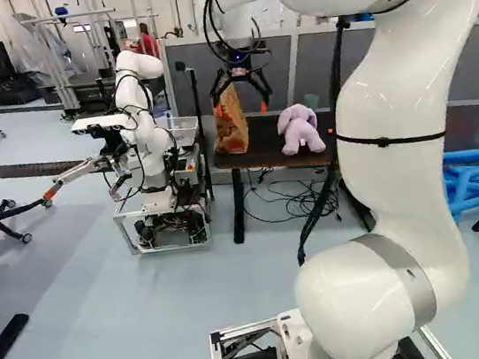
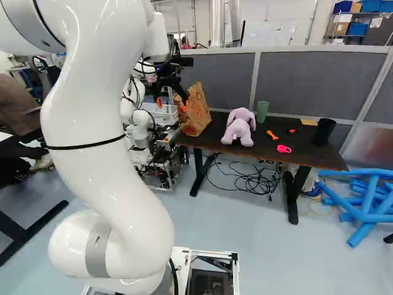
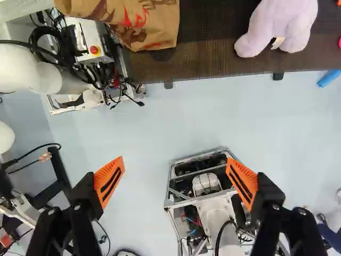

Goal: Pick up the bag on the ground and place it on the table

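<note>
Arm: The white arm (image 2: 104, 160) rises at the near side and reaches forward toward the left end of the table.
Gripper: Its black gripper (image 3: 176, 181) hangs with its orange pads (image 3: 110, 182) spread wide and nothing held between them; in the wrist view the bag lies ahead of the fingers, apart from them.
Table: The dark table (image 2: 307, 155) stands across the far side, cables (image 2: 245, 181) looped on the floor beneath.
Bag: The brown paper bag (image 1: 231, 125) stands roughly upright on the table's left end; whether its base overhangs the edge cannot be told.
Neighbors: A lilac plush toy (image 2: 239, 127) sits to the bag's right, a green cup (image 2: 263, 111) just beyond it; another robot (image 1: 149, 139) stands left of the table.
Stage: The open gripper is approaching the bag to grasp it.
Technique: Keep the fingers spread, then lower and turn them toward the bag's side.
Risk: Light paper could catch on a fingertip, and a sideways sweep might tip the bag off the left end.
</note>
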